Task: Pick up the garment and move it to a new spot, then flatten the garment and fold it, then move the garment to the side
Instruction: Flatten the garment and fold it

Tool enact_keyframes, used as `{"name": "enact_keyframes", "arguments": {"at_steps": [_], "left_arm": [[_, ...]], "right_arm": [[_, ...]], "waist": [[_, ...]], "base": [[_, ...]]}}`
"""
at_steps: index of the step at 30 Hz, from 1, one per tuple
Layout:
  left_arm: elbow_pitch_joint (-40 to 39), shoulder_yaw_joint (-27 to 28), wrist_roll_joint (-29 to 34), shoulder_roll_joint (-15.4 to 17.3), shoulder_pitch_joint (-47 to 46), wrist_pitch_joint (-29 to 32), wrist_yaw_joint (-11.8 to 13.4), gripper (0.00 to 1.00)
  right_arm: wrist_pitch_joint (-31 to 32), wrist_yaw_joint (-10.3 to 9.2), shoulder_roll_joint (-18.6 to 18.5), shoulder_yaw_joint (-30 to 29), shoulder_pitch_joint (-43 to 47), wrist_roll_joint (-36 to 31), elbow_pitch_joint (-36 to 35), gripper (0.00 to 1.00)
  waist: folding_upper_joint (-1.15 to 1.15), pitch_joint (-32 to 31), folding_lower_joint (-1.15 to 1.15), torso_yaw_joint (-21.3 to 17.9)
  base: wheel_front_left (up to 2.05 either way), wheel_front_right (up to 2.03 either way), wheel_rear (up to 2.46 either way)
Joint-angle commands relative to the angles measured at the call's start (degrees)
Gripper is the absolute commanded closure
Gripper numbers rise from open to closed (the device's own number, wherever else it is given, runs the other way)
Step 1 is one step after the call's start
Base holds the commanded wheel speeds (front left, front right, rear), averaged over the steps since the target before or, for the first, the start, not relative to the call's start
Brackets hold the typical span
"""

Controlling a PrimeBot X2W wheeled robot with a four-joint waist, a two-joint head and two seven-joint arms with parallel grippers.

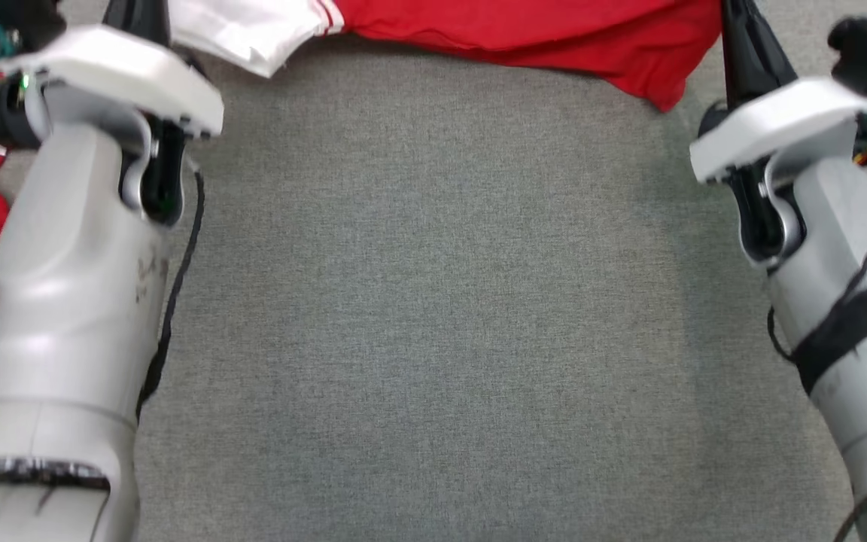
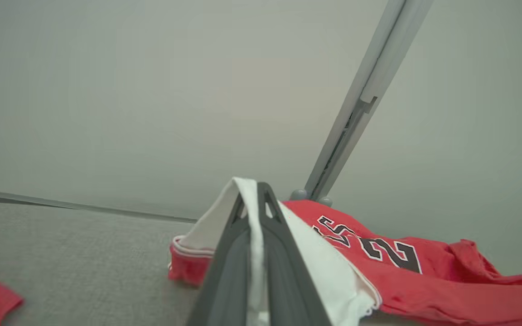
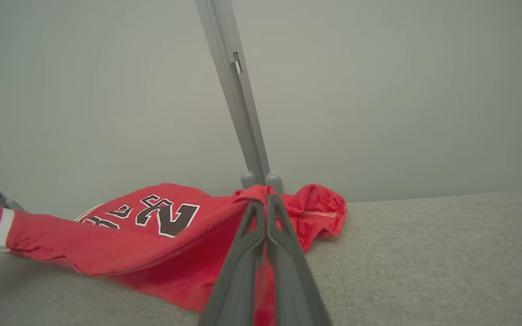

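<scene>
- Left fingers [image 2: 279, 253] pinch the white sleeve of the garment [image 1: 524, 30]; right fingers [image 3: 245, 258] pinch its red hem.
- Garment lies bunched at the far edge of the worktop [image 1: 433, 301], strung between both.
- Risk: thin pinches may slip under tension; an uneven pull would twist the cloth.

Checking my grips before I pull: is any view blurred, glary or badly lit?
Head view: even light, slightly soft, highlights on the left forearm. Left wrist view: left gripper blurred up close, garment numerals readable, no glare. Right wrist view: right gripper soft, numerals crisp, post looks slanted.
</scene>
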Motion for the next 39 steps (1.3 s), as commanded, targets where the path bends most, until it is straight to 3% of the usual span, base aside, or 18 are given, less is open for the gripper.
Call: {"name": "enact_keyframes", "arguments": {"at_steps": [1,8,14,23,32,39], "left_arm": [[-2.9,1.6,0.8,0.3,4.3,-0.3,0.0,1.0],[-22.7,8.4,4.5,-1.2,26.9,-0.3,-0.5,1.0],[-34.1,9.1,5.5,-2.2,41.5,-0.3,-0.8,1.0],[-51.1,6.8,6.4,-2.5,62.2,3.3,3.3,1.0],[-68.3,7.2,6.5,-2.0,74.3,11.7,8.2,1.0],[-72.4,6.8,6.6,-1.7,75.3,15.3,9.7,1.0]], "right_arm": [[-0.3,-0.02,-0.7,-0.6,4.1,0.5,-2.5,1.0],[-0.3,-0.02,-2.9,-3.3,24.8,1.3,-15.4,1.0],[-0.3,-0.02,-3.3,-5.8,37.3,0.9,-22.2,1.0],[3.8,-0.02,-2.1,-12.0,55.7,-2.2,-34.2,1.0],[13.5,-0.03,2.0,-20.1,70.3,-6.6,-49.5,1.0],[18.2,-0.03,4.3,-22.2,72.9,-8.3,-55.0,1.0]], "waist": [[0.0,-1.6,0.0,-0.2],[0.0,-7.7,0.0,0.9],[0.0,-11.4,0.0,1.7],[0.0,-17.4,0.0,3.0],[0.0,-20.1,0.0,3.0],[0.0,-19.7,0.0,2.0]], "base": [[0.0,0.0,0.0],[0.0,0.0,0.0],[0.0,0.0,0.0],[0.0,0.0,0.0],[0.0,0.0,0.0],[0.0,0.0,0.0]]}}
